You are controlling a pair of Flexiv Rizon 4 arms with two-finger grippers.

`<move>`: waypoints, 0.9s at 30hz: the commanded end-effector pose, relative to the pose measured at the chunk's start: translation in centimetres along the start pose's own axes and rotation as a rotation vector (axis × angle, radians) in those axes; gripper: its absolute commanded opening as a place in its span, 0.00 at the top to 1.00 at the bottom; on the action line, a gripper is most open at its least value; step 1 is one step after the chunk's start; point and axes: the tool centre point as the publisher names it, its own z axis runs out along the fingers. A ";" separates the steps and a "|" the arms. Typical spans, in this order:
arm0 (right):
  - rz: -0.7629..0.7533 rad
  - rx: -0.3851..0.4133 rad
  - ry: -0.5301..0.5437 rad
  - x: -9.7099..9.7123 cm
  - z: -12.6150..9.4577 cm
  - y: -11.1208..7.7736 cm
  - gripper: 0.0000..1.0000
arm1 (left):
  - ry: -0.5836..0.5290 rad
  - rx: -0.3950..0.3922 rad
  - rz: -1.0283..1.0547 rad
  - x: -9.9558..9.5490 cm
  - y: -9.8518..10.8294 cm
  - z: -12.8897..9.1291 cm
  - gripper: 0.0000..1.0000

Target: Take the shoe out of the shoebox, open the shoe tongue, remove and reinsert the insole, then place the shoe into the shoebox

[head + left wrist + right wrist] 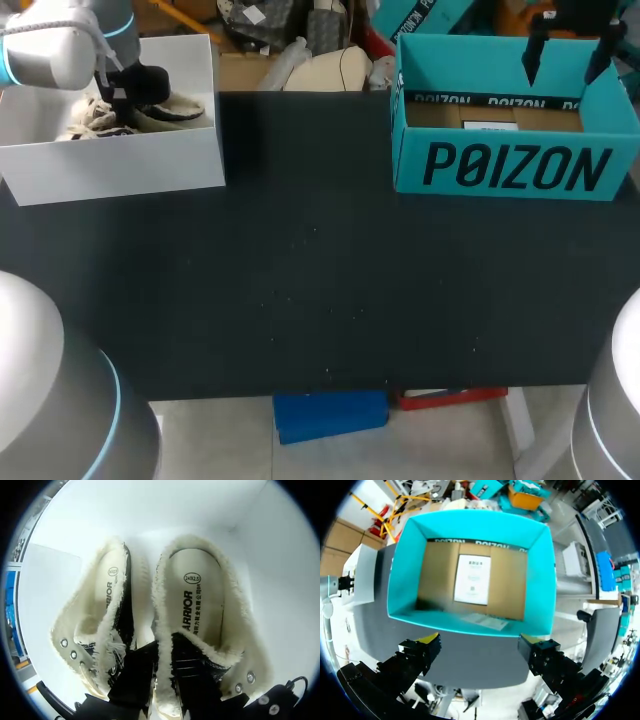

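Two black shoes with cream fleece lining lie side by side in the white shoebox (120, 165) at the table's far left. My left gripper (120, 100) reaches down into that box. In the left wrist view its black fingers (132, 675) are closed on the fleece collar of one shoe (195, 595), one finger inside and one outside; the other shoe (105, 605) lies beside it. My right gripper (568, 55) hangs open above the teal shoebox (510, 165) at the far right. In the right wrist view its yellow tips spread wide over the box (402, 570), which holds only a white label (472, 580).
The black tabletop (320, 280) stretches between the two boxes. The white box's walls (150, 505) stand close around both shoes.
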 end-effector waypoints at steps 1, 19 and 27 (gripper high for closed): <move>0.000 0.002 -0.001 0.0 0.0 0.1 0.00 | 0.002 -0.003 -0.001 0.0 0.0 0.6 1.00; 0.000 0.002 -0.001 0.0 0.0 0.1 0.00 | -0.085 0.017 0.047 -0.9 -0.3 -12.6 1.00; 0.000 0.002 -0.001 0.0 0.0 0.1 0.00 | -0.093 0.016 0.021 0.0 -0.3 -20.8 1.00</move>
